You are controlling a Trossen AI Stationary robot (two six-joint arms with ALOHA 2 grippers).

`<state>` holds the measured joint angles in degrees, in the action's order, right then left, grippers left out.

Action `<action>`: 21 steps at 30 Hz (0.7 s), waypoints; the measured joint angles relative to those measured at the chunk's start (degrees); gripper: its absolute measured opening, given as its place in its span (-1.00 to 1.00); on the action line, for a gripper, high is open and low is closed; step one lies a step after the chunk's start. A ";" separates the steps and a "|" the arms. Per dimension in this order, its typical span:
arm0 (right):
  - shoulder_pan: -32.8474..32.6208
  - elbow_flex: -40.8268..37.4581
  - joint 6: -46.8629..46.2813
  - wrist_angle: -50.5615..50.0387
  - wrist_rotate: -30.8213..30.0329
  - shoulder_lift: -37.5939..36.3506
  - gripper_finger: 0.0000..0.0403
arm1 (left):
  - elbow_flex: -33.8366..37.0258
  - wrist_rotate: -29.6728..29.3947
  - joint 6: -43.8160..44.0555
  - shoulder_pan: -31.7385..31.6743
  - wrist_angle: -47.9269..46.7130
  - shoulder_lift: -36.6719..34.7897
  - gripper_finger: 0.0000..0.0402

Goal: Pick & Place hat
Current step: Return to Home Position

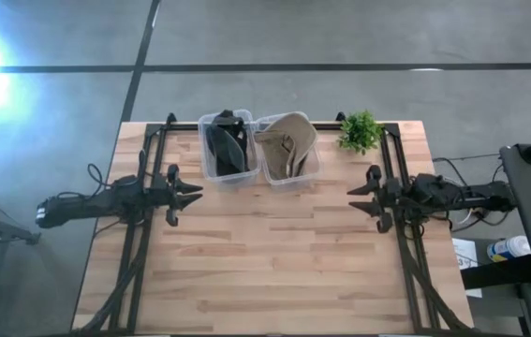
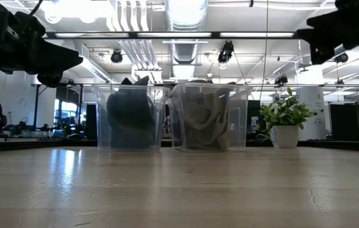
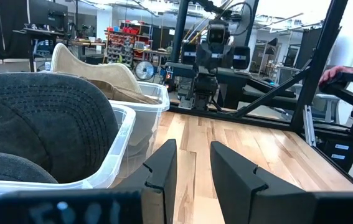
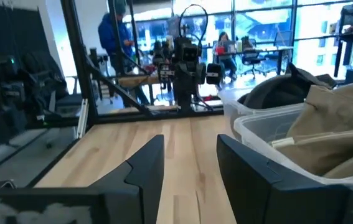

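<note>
Hovering with fingers apart, left gripper (image 1: 193, 194) and right gripper (image 1: 353, 193) face each other; beyond the gap between them, black cap (image 1: 225, 150) fills left bin (image 1: 205, 170), brown caps (image 1: 289, 140) right bin (image 1: 315, 170).

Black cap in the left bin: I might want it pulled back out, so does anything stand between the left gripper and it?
Nothing loose does. The left gripper, fingers apart, hangs near the left transparent bin; only that bin's own clear wall faces it, and the black cap lies inside under an open top.
</note>
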<state>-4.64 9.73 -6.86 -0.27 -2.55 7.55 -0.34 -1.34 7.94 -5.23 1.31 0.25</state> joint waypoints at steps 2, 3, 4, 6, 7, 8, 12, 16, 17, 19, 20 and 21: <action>0.00 -2.91 -0.32 3.62 0.00 -1.25 -0.30 | 0.00 0.00 0.01 0.00 0.01 0.00 -0.54; 0.00 -4.28 -0.25 5.56 0.00 -1.80 -0.30 | 0.00 0.01 0.00 0.00 0.01 0.00 -0.54; -0.02 -5.66 -0.21 6.86 0.01 -2.37 -0.31 | 0.00 0.00 0.00 0.00 0.01 0.00 -0.54; 0.00 -8.34 -0.31 8.94 0.00 -3.48 -0.32 | 0.00 0.02 0.00 0.00 0.01 0.00 -0.54; -0.02 -9.30 -0.63 8.57 0.01 -4.09 -0.32 | 0.00 0.02 0.02 0.00 -0.01 0.00 -0.54; 0.00 -9.24 -1.09 6.83 -0.09 -4.60 -0.32 | 0.00 0.02 0.01 0.00 0.01 0.00 -0.54; 0.07 -9.22 -3.13 1.27 -0.26 -5.60 -0.31 | -0.09 0.04 0.00 0.00 -0.01 0.00 -0.54; 0.04 -9.22 -1.18 1.30 -0.19 -5.56 -0.28 | -0.20 0.09 0.00 0.00 -0.03 0.00 -0.54; 0.04 -9.22 -0.77 1.26 -0.17 -5.49 -0.28 | -0.20 0.09 0.00 0.00 -0.01 0.00 -0.54; 0.04 -9.22 -0.60 1.20 -0.17 -5.55 -0.27 | -0.20 0.07 0.00 0.00 0.01 0.00 -0.54; 0.04 -9.22 -0.62 1.24 -0.17 -5.57 -0.28 | -0.20 0.07 0.00 0.00 0.02 0.00 -0.54; 0.04 -9.22 -0.70 1.30 -0.15 -5.55 -0.28 | -0.20 0.07 0.00 0.00 0.03 0.02 -0.54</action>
<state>-4.60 0.51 -7.57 1.03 -2.70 2.00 -0.54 -1.28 7.94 -5.23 1.34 0.27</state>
